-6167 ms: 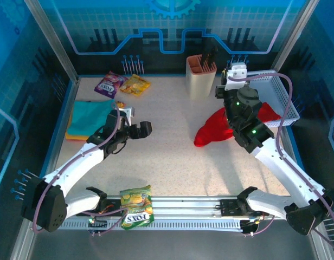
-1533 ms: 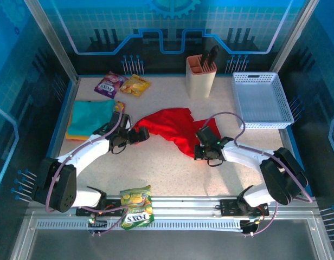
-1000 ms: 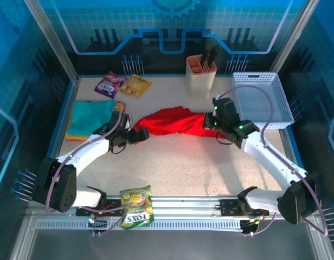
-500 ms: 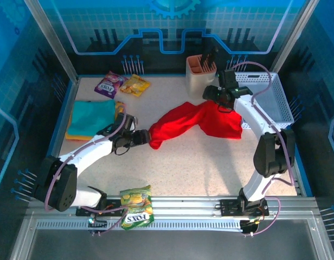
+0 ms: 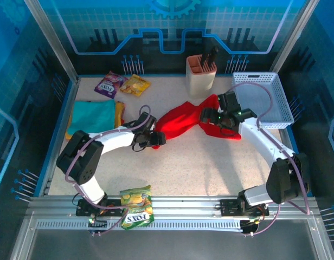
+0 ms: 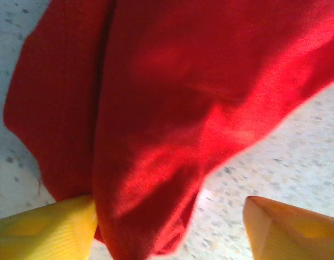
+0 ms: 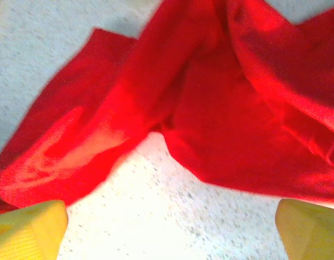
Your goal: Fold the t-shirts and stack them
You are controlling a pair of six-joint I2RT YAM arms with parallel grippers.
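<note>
Speckled table [image 5: 210, 162] holds red t-shirt [image 5: 180, 122]; left fingers [image 6: 42, 227] and right fingers [image 7: 26, 227] gape, released.

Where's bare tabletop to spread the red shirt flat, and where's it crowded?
Widest bare patch: the near half of the table, between left arm and right arm, in front of the red t-shirt. A smaller strip lies between the snack packets and knife block. Crowded: far left by the teal shirt, far right by the basket.
</note>
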